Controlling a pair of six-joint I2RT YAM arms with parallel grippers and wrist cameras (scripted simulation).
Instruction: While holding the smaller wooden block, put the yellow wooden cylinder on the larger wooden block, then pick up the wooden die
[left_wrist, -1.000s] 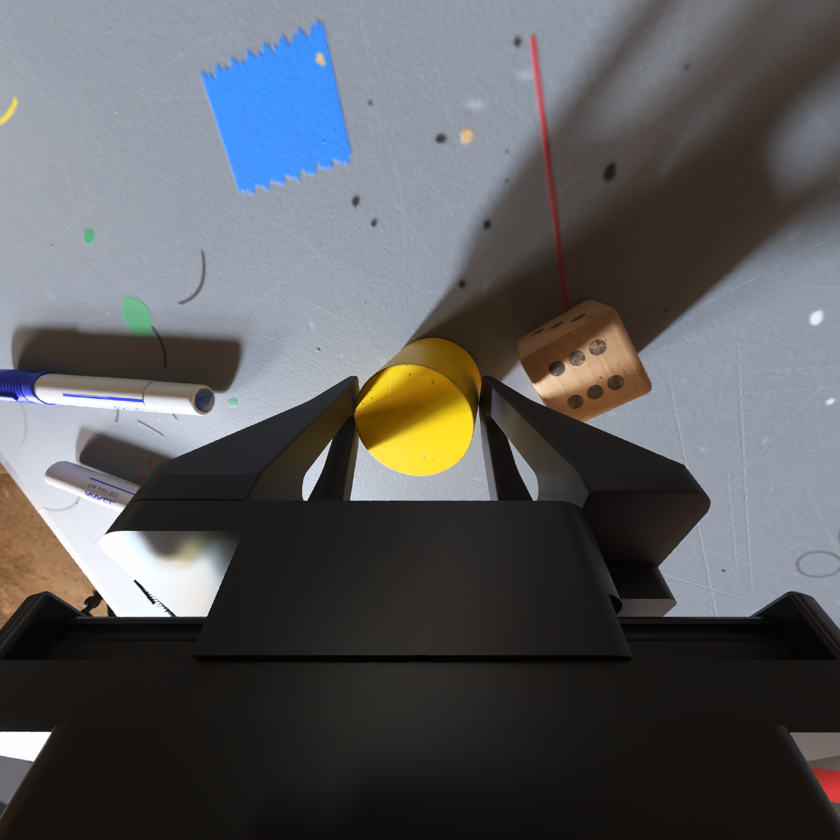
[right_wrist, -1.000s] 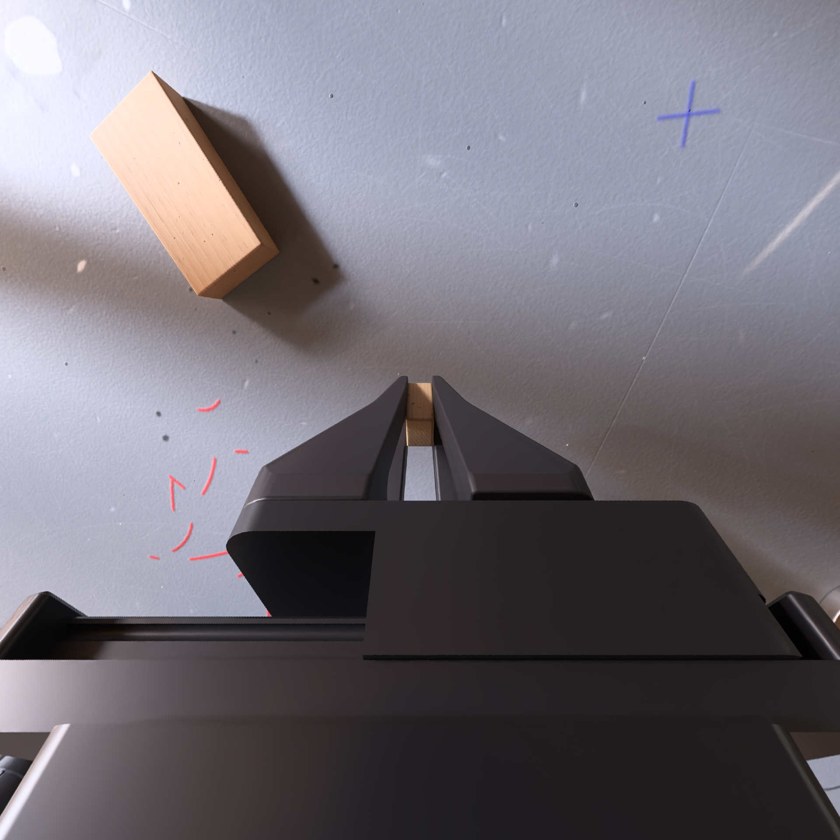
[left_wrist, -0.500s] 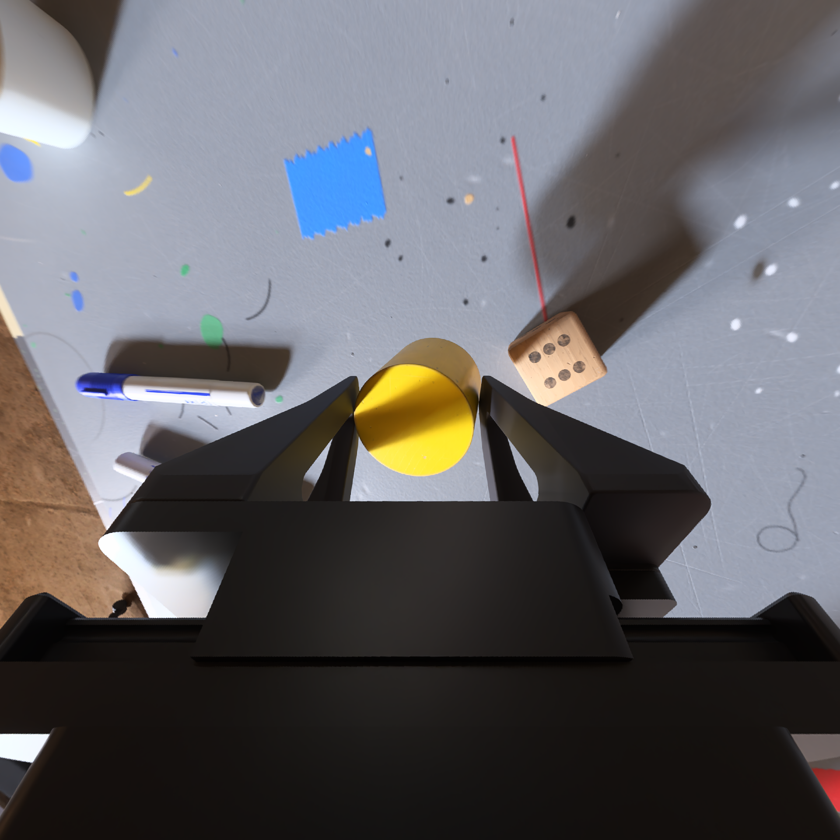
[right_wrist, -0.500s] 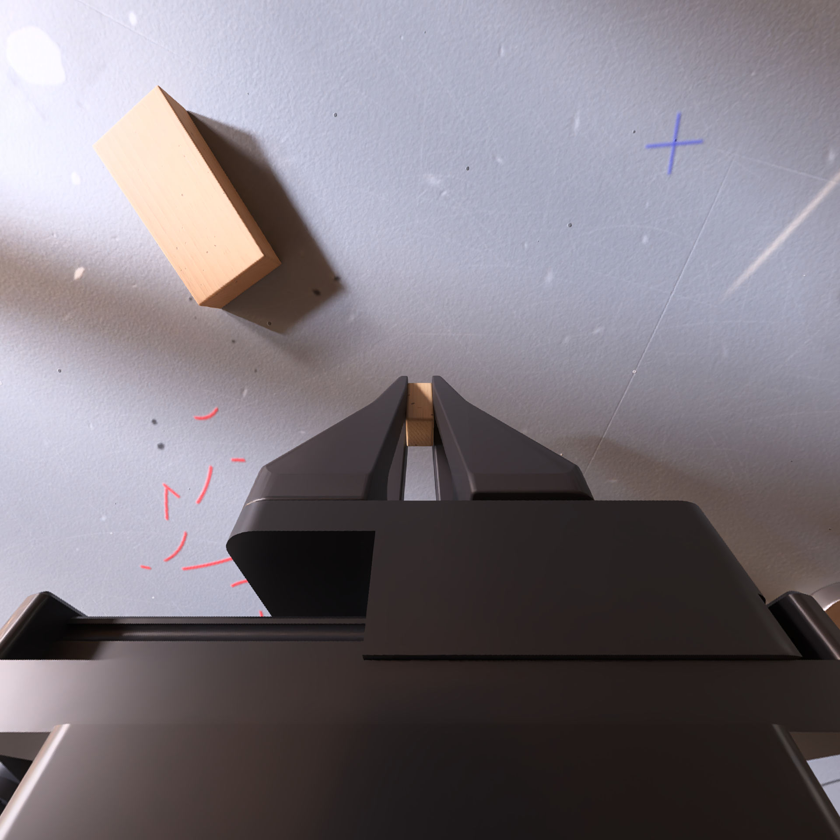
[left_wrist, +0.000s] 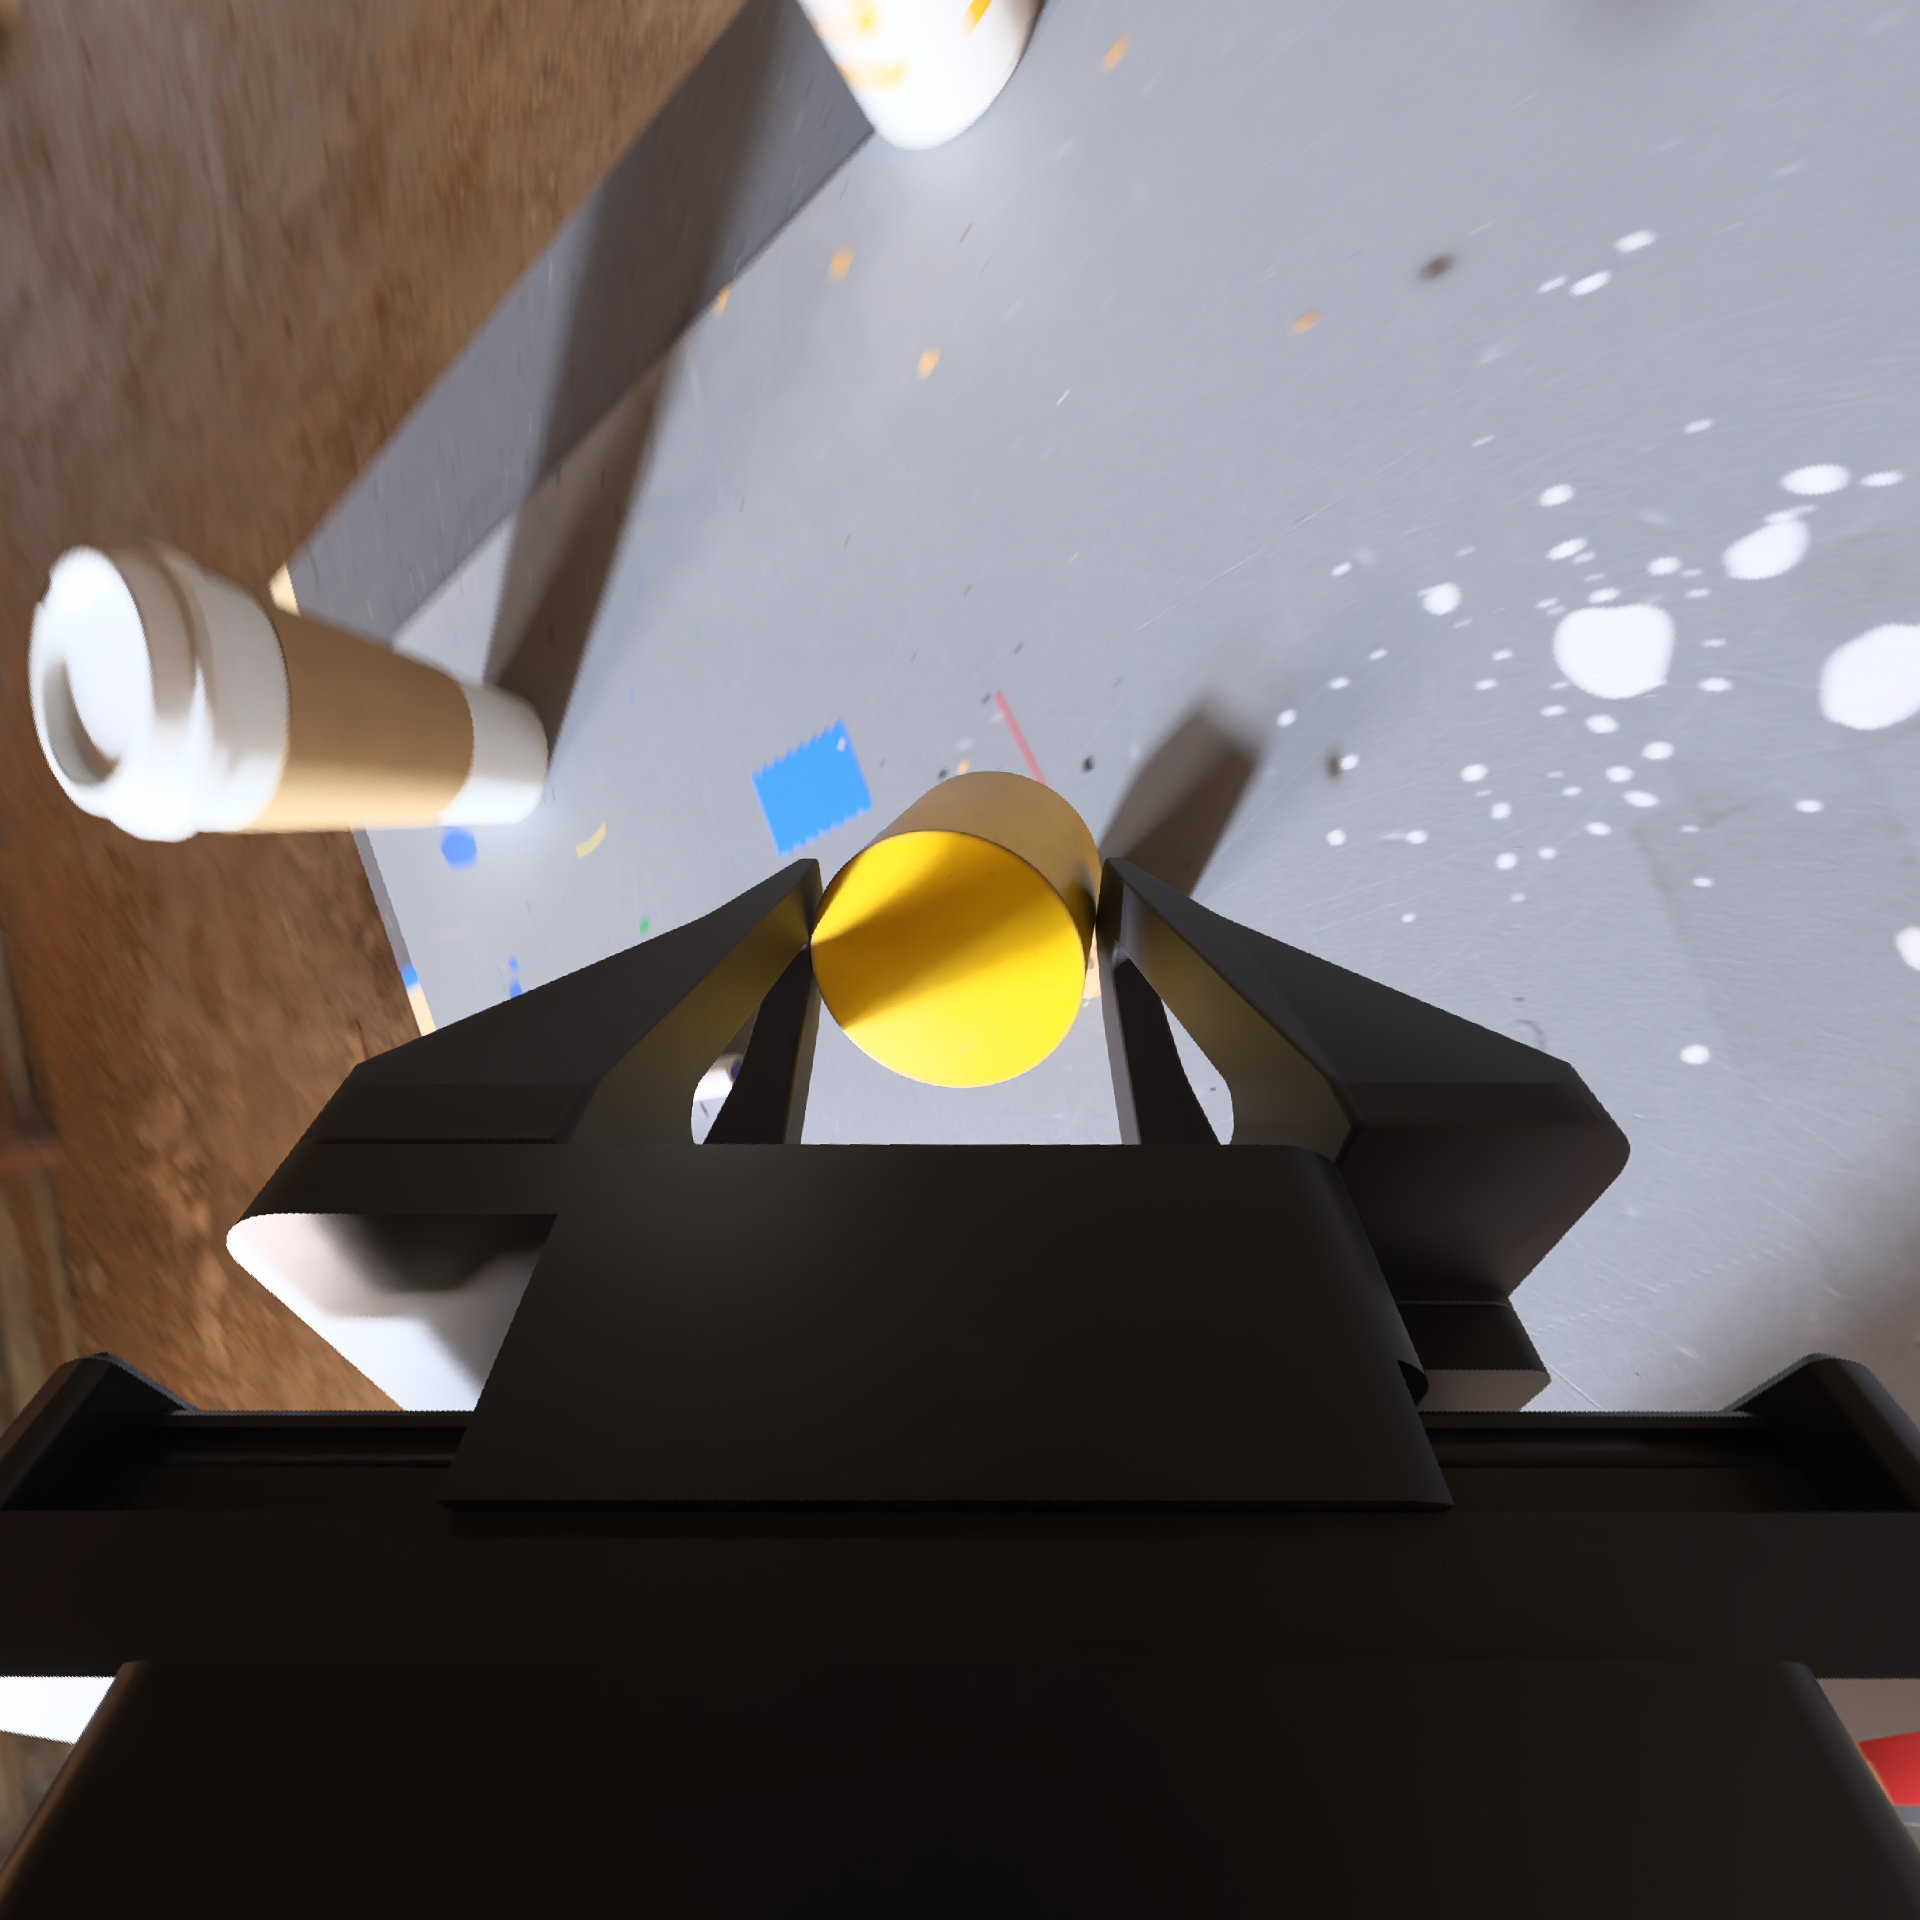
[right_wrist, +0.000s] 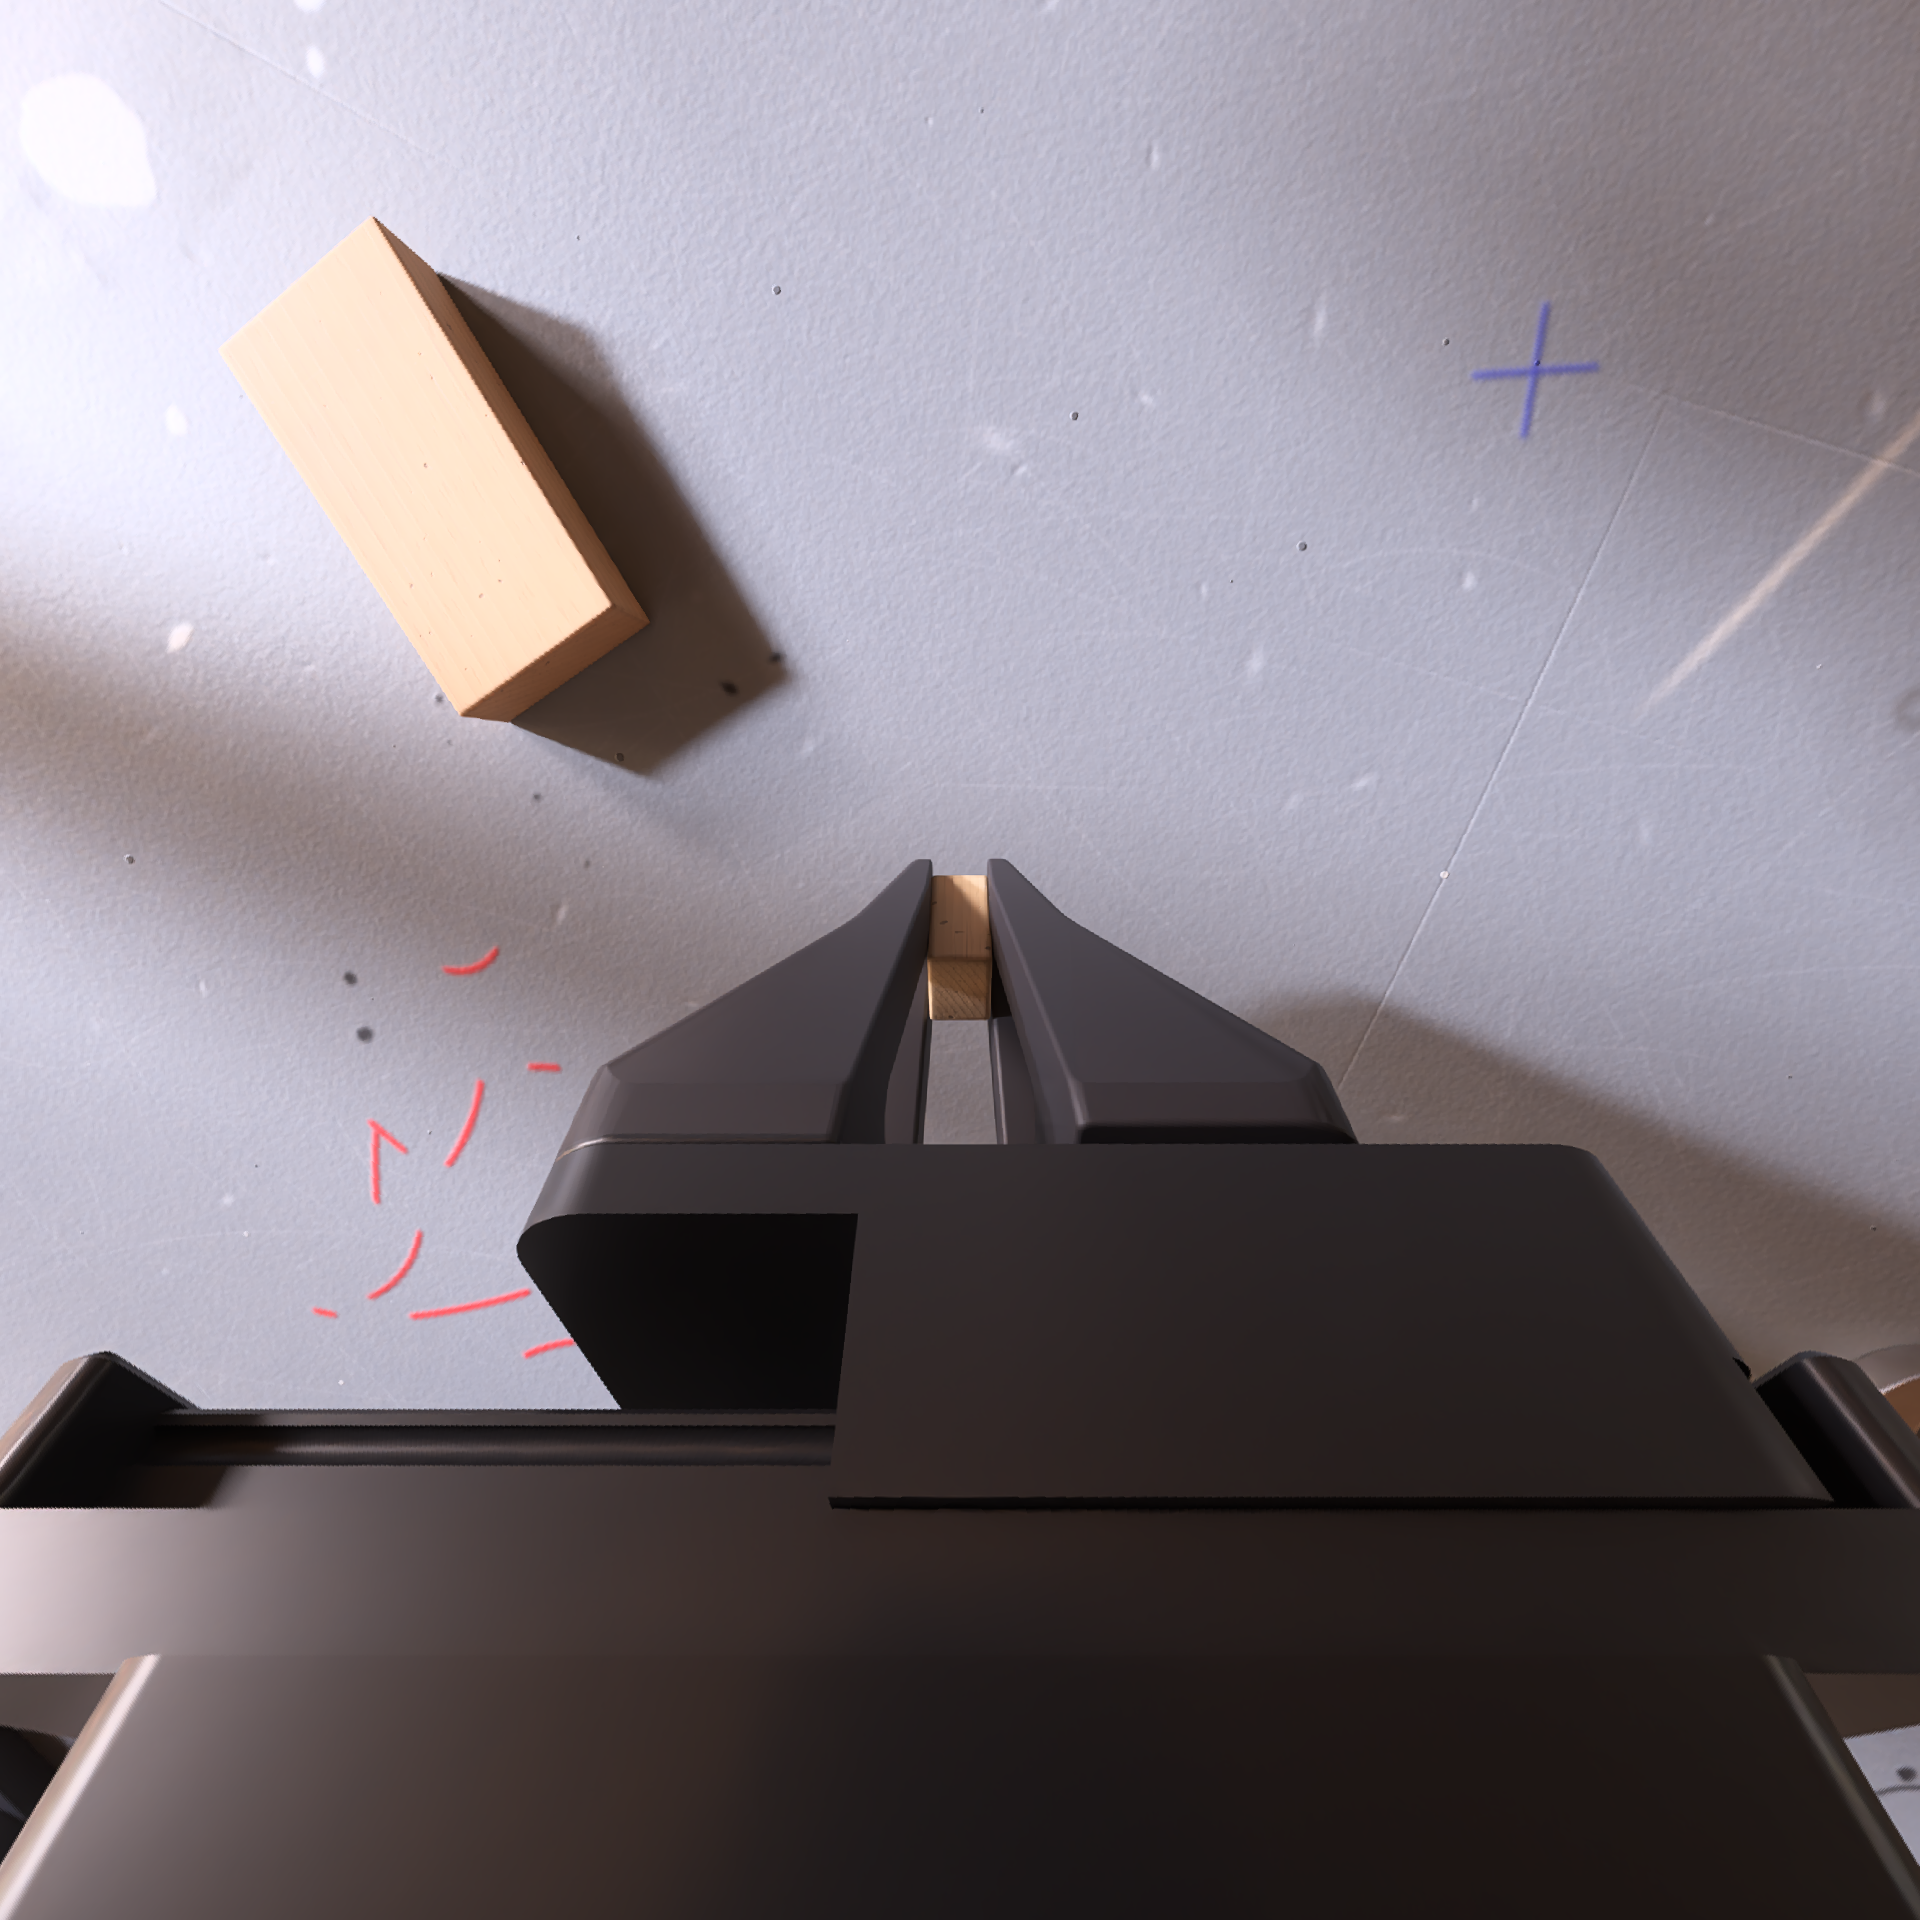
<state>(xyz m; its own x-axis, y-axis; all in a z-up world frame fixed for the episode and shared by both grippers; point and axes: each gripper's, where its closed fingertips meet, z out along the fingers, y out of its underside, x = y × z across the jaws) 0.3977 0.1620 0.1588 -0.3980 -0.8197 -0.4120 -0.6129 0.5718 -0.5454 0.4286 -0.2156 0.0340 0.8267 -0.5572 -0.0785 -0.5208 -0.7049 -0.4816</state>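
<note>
My left gripper (left_wrist: 954, 914) is shut on the yellow wooden cylinder (left_wrist: 951, 961) and holds it high above the grey table. The wooden die is hidden behind the cylinder and fingers in this view. My right gripper (right_wrist: 958, 883) is shut on the smaller wooden block (right_wrist: 957, 945), a thin light-wood piece between the fingertips, held above the table. The larger wooden block (right_wrist: 431, 468) lies flat on the table, up and to the left of the right gripper, with its top face bare.
A paper coffee cup with a white lid (left_wrist: 260, 707) stands at the table's left edge. A white cup (left_wrist: 920, 62) stands at the far edge. Brown floor (left_wrist: 187, 312) lies beyond the table edge. Paint marks dot the grey table (right_wrist: 1247, 520).
My left gripper has risen far with the yellow cylinder; the die and the markers have dropped out of sight and the coffee cup and more of the floor have come into view. The right gripper has risen slightly.
</note>
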